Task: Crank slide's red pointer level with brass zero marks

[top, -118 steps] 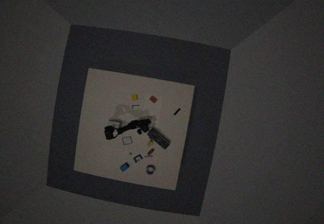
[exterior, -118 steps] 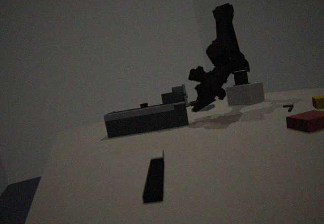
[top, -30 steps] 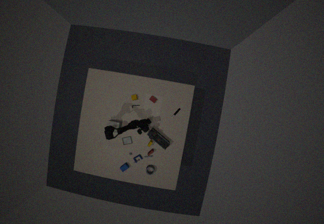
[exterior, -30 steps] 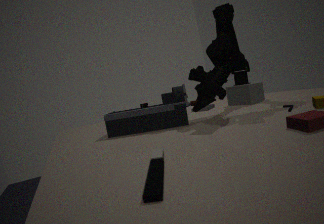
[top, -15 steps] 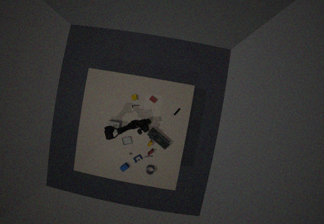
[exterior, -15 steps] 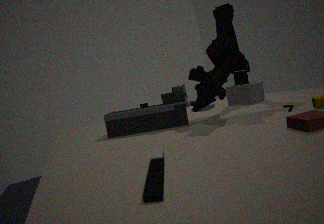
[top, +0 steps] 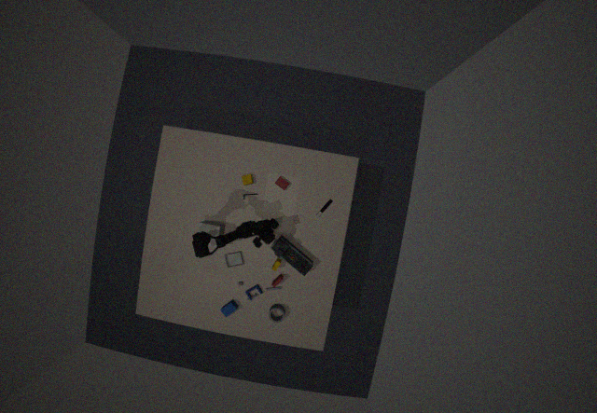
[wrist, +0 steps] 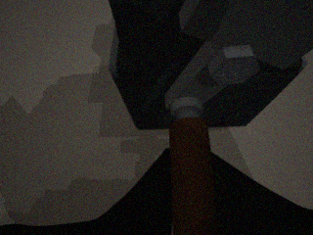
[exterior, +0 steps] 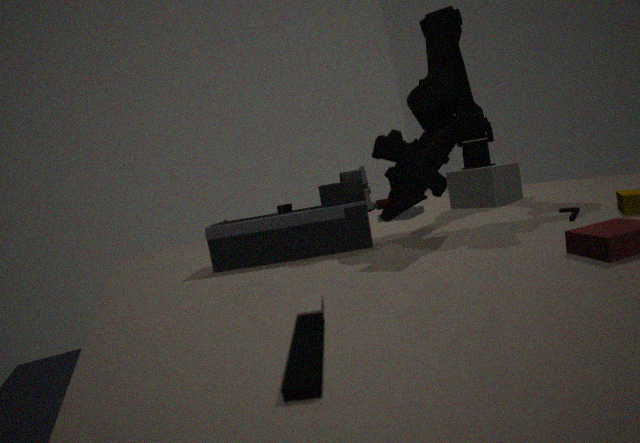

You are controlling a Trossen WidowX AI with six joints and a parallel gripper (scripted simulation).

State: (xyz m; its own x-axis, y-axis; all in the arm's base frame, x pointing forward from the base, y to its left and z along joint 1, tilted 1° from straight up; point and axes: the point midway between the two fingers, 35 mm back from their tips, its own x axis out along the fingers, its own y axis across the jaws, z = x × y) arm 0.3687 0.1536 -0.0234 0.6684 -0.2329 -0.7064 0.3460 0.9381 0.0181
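The hand [exterior: 385, 216] [wrist: 184, 155] is clamped on the crank's round orange-brown handle [wrist: 190, 171], at the end of the long grey machine [top: 292, 255] [exterior: 292, 244]. Only the wrist view shows the handle's pale collar [wrist: 186, 106]; only the top view shows the round grey ring [top: 270, 313] on the pale, matte worktop [top: 192, 172] [exterior: 439, 335].

In the top view, a yellow block [top: 247, 179] [exterior: 629, 202] and a red block [top: 282, 183] [exterior: 602, 239] lie toward the table's upper edge, with a dark bent rod [top: 249, 194] [exterior: 571, 210] near the yellow one. A black-handled tool [top: 326, 205] [exterior: 303, 358] lies near the right edge. Toward the lower edge are a blue block [top: 229, 308], an open blue frame [top: 250, 289] and a grey ring [top: 270, 314]; the blue block is nearest the lower-left corner.
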